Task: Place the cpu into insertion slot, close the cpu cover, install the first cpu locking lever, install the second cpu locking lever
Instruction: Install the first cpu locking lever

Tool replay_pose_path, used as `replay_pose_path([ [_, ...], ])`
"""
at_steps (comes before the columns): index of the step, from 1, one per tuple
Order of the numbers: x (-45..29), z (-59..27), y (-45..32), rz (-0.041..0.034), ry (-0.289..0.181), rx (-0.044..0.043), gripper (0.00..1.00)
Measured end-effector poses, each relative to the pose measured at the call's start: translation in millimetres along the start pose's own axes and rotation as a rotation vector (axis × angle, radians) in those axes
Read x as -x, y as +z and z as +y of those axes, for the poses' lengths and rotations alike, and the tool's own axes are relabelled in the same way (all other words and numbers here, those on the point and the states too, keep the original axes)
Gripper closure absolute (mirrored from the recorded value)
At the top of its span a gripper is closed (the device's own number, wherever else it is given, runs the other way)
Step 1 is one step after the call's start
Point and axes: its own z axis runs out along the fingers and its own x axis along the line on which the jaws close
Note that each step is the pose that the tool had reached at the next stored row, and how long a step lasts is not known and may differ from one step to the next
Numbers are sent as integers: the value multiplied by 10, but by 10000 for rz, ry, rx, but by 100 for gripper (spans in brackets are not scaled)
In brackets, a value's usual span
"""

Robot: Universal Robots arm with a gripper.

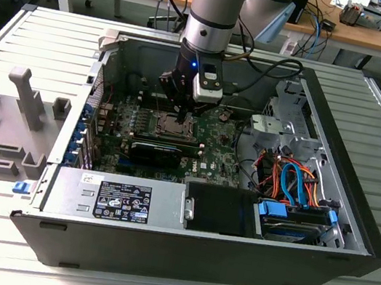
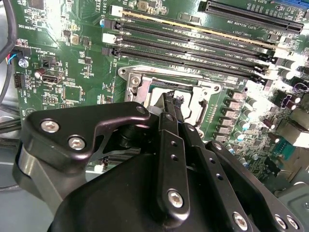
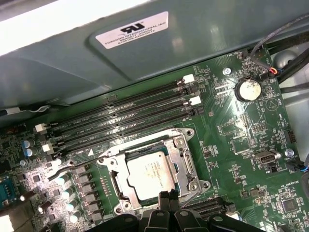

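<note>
Black two-fingered gripper [image 3: 169,195] is seen with fingertips pressed together, nothing visibly held, directly above the edge of the silvery square cpu cover [image 3: 186,157]. Cover lies flat over silver cpu [image 3: 152,173] seated in insertion slot [image 1: 173,126], mid-motherboard.

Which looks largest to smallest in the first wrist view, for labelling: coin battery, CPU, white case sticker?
1. White case sticker, though nearness to the camera may inflate it.
2. CPU, seated in the insertion slot.
3. Coin battery, clearly smallest.
</note>
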Motion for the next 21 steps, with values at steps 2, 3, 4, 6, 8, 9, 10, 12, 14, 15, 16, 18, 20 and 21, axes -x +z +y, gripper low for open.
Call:
replay_pose_path([
  [2,0,0,0,-1,-16,1,89],
  [3,0,0,0,-1,-23,1,89],
  [4,0,0,0,-2,-32,1,89],
  [6,0,0,0,-3,-47,2,89],
  [8,0,0,0,-5,-65,2,89],
  [9,0,0,0,-6,-77,2,89],
  [10,0,0,0,-7,-89,2,89],
  [12,0,0,0,-7,-113,5,89],
  [14,0,0,0,-6,-170,22,89],
  [15,-1,-1,-1,-4,-224,40,89],
  [16,0,0,-1,3,-266,73,89],
  [18,0,0,0,113,-380,470,89],
  [20,0,0,0,227,-415,860,89],
  [21,0,0,0,294,-433,1091,89],
])
